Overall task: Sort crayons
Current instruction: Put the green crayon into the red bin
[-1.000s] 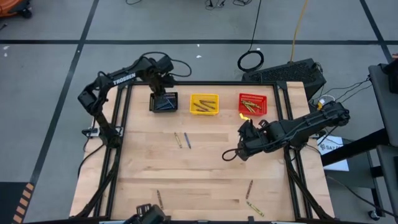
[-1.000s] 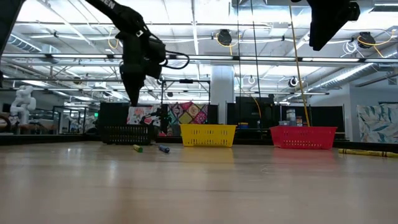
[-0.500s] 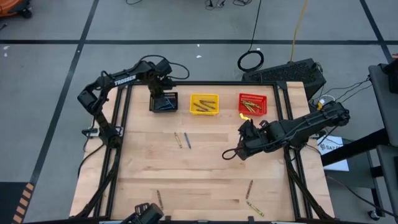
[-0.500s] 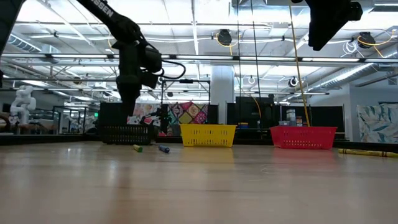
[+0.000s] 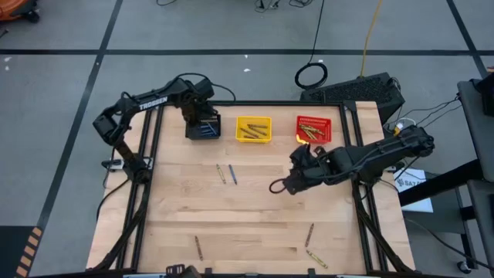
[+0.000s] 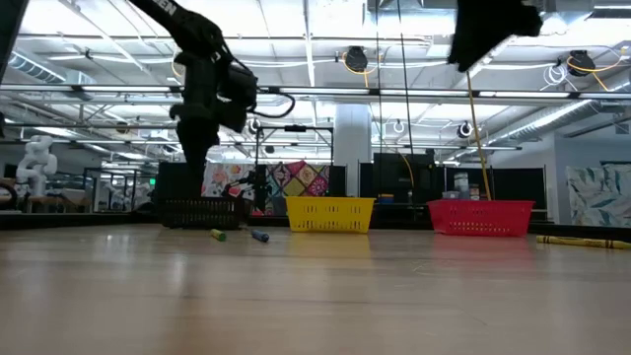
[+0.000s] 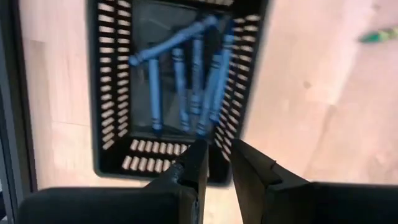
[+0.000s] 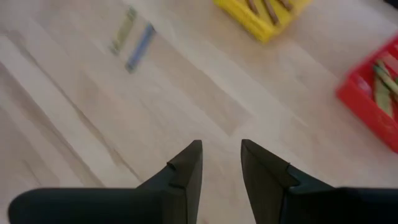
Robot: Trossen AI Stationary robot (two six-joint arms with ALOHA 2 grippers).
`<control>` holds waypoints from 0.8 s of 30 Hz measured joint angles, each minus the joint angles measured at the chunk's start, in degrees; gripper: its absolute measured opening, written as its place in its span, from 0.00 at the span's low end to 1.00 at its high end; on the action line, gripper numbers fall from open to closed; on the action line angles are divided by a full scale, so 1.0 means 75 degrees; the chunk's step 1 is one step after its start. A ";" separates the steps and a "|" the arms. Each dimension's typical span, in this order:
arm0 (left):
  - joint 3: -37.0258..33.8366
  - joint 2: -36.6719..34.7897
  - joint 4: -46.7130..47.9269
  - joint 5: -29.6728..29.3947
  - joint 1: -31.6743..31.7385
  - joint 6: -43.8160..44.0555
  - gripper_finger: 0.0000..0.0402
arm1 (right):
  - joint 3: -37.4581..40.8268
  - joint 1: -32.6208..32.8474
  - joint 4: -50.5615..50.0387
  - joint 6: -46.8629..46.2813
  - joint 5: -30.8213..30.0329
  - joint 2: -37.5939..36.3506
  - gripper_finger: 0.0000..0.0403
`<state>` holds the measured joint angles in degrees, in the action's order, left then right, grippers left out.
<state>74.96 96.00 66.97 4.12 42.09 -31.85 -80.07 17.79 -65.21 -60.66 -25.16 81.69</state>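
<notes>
Right gripper shifted toward centre, jaws parted, empty, loose crayons well ahead

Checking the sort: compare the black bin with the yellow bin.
The black bin holds blue crayons; the yellow bin holds brownish ones. The left gripper hangs over the black bin; nothing hangs over the yellow bin. Both are slotted baskets in the table's far row.

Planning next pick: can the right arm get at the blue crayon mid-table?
Probably yes. The right gripper is open and empty, and bare table separates it from the blue crayon.
</notes>
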 joint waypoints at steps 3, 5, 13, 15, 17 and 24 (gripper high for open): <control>0.0000 -0.0396 0.0193 0.0083 -0.0162 -0.0001 0.16 | 0.0000 -0.0215 0.0743 0.0264 -0.0061 0.0000 0.24; 0.0000 -0.0727 0.0345 0.0358 -0.0222 0.0003 0.16 | -0.0001 -0.0373 0.1166 0.0388 -0.0042 0.0000 0.24; 0.0000 -0.1897 0.0923 0.0829 -0.0702 0.0748 0.16 | -0.0003 -0.1040 0.1503 0.0388 0.0281 0.0319 0.24; -0.0009 -0.2167 0.1105 0.0831 -0.0902 0.0806 0.16 | -0.0003 -0.1261 0.1682 0.0404 0.0729 0.0582 0.24; -0.0010 -0.2445 0.1239 0.0833 -0.1115 0.0862 0.16 | -0.0003 -0.1490 0.2006 0.0484 0.1068 0.0902 0.24; -0.0012 -0.3198 0.1279 0.1246 -0.1809 0.1347 0.16 | -0.0003 -0.2110 0.4655 0.1797 0.2196 0.2115 0.24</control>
<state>74.87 72.02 76.57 13.46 28.52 -21.74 -80.09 1.97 -30.30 -47.18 -8.69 97.55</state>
